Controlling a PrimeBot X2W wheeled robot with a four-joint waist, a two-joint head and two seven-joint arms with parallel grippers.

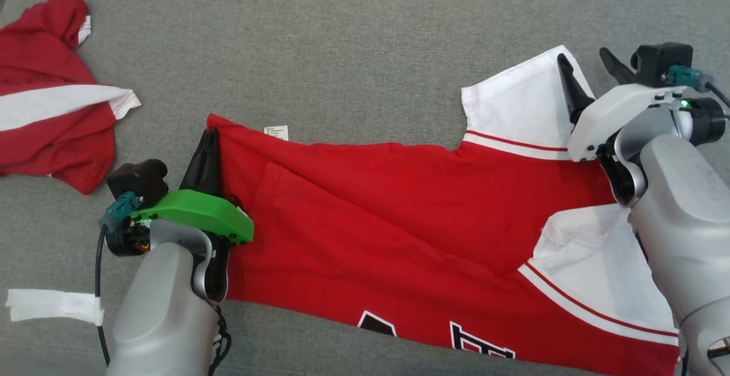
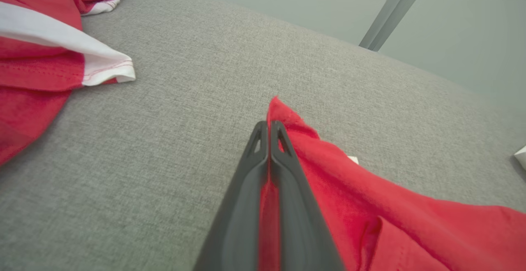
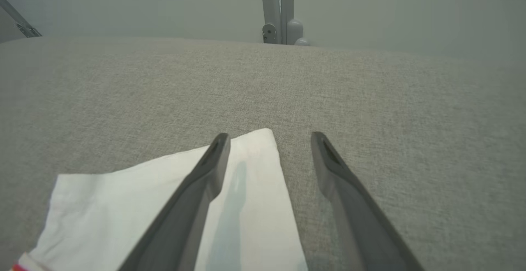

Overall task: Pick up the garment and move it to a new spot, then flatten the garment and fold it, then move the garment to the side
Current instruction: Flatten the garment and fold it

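Over at the far left a second red-and-white top (image 1: 51, 91) is bunched up on the grey surface (image 1: 365, 33), well apart from the job, so it can be ignored. Next along, the left tool (image 1: 208, 139) is clenched on the hem corner of the garment (image 1: 399, 205), with red cloth pinched between its fingers. The garment itself is spread across the middle, a bit creased. At the right, the white sleeve (image 1: 519, 102) is straddled by the right tool (image 1: 583, 56), which is released, nothing gripped yet. Flattening is probably the step in hand, so the sleeve corner should be pinched low and near its edge. Then both ends should be drawn apart gently and evenly, so creases get tensioned out and the hem isn't yanked free.
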